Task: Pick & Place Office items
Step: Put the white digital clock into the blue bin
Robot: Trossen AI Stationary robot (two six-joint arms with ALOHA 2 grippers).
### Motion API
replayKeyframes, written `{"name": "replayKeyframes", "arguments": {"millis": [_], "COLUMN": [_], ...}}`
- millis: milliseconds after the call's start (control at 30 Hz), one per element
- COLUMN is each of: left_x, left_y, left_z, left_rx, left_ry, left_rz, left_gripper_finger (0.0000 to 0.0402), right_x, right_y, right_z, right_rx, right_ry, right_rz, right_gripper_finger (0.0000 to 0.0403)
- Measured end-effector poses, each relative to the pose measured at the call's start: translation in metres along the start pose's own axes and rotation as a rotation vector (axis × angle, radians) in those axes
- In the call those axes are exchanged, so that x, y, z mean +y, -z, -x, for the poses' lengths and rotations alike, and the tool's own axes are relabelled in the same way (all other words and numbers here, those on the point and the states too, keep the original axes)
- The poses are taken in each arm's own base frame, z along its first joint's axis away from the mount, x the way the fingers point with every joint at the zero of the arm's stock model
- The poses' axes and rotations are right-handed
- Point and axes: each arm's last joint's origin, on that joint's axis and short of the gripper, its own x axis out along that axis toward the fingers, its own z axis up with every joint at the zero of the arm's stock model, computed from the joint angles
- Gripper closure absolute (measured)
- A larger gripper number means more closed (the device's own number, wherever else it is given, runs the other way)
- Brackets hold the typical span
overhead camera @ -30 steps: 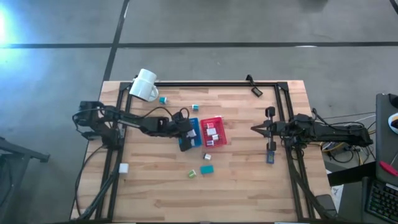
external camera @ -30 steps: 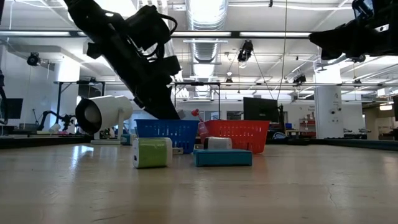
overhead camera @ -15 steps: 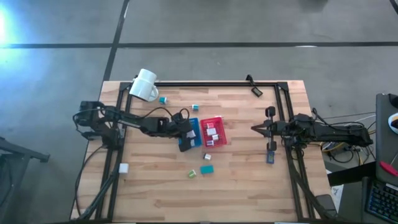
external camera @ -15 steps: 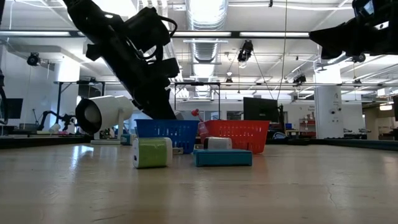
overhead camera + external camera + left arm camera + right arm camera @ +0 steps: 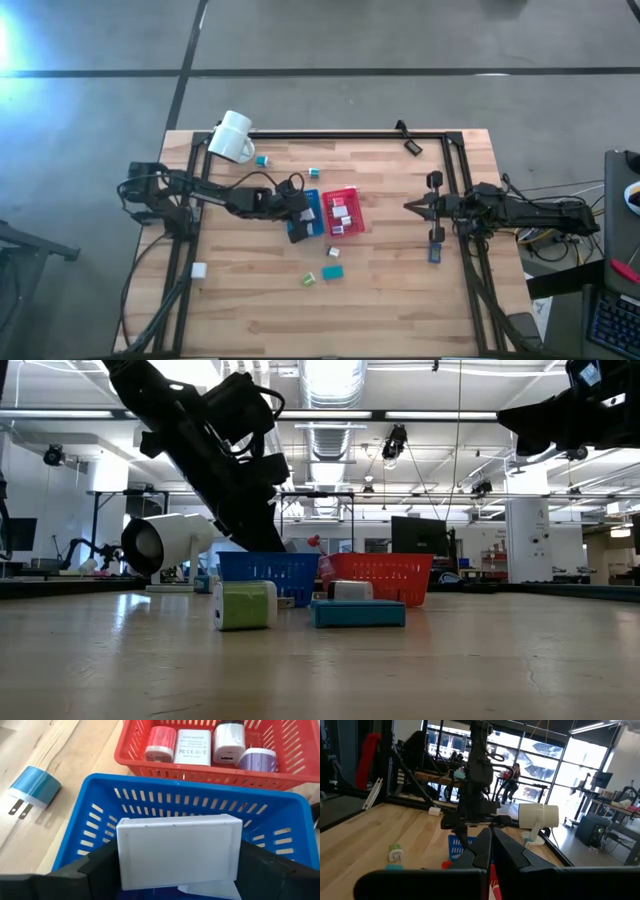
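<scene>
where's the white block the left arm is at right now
In the left wrist view the white block sits between the left pincer's fingers, over the blue tray, which stands beside the red tray.

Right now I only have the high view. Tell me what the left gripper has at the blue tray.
Observer: The left gripper is open around a white block, over the blue tray's inside.
Operator: Report the red tray's contents.
Observer: The red tray holds four office items: one red, two white, one purple.
Operator: Check the right gripper.
Observer: The right gripper is shut, holding nothing, raised well above the table.
</scene>
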Motion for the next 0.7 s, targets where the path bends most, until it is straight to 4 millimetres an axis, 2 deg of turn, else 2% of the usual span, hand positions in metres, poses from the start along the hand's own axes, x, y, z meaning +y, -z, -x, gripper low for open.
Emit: {"name": "replayKeyframes", "arguments": {"millis": [700], "left_x": [-0.0002], "left_y": [-0.0035], "left_z": [0.0007], "left_rx": [-0.017], "left_ry": [-0.007], "left_rz": [-0.022], "left_gripper_finger": [0.0074], "right_x": [0.0], "right_y": [-0.0001], "right_z": [0.0001], "right_rx": [-0.001], "right_ry": [0.0], "right_rz": [0.012], "right_gripper_finger": [0.0392]}}
